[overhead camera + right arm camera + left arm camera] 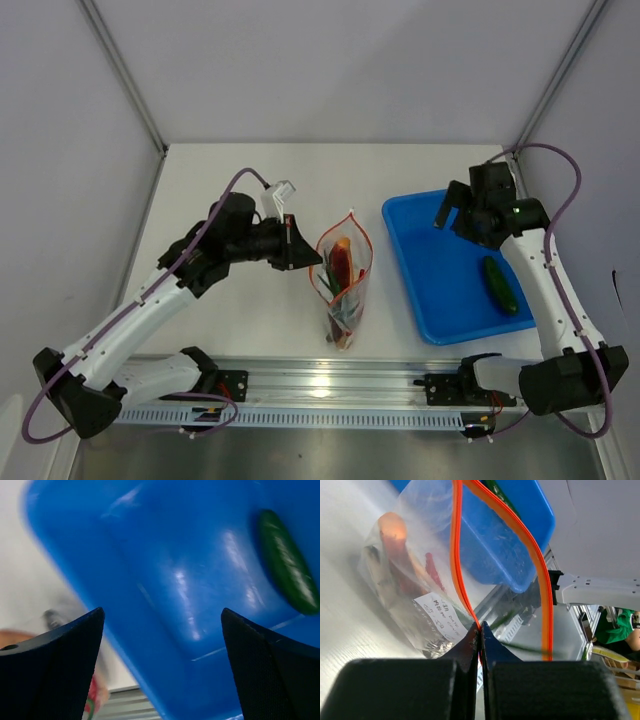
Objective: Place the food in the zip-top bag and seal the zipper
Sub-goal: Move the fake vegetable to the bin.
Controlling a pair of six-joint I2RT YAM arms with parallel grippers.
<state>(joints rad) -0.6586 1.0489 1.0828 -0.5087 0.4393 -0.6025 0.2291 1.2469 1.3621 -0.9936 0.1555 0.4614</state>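
- Zip-top bag point(360, 285) stands near mid-table point(230, 170), between the two arms, with its mouth gaping upward. The zipper point(366, 243) is spread in an open loop, not pressed together.
- Left end effector point(297, 243): closed tight, pinching the near side of the zipper strip point(457, 555) and holding the mouth up. The wrist view shows the strip entering right where the two fingers meet.
- Right end effector point(452, 212): spread wide and carrying nothing, hovering over the far part of the blue tray point(430, 300), just right of the bag.
- Inside the bag: the sausage in bun point(342, 258), a red chili point(433, 571) and some thin green stalks lower down (hard to separate through the crinkled plastic).
- Cucumber point(501, 285) lies on the tray floor near its right wall, well apart from the bag. It is the only food outside the bag.
- Progress, as I judge it: most of the loading is done. Left to do: pick up the cucumber, drop it through the open mouth, then run the zipper shut along its whole length. Sealing has not begun.
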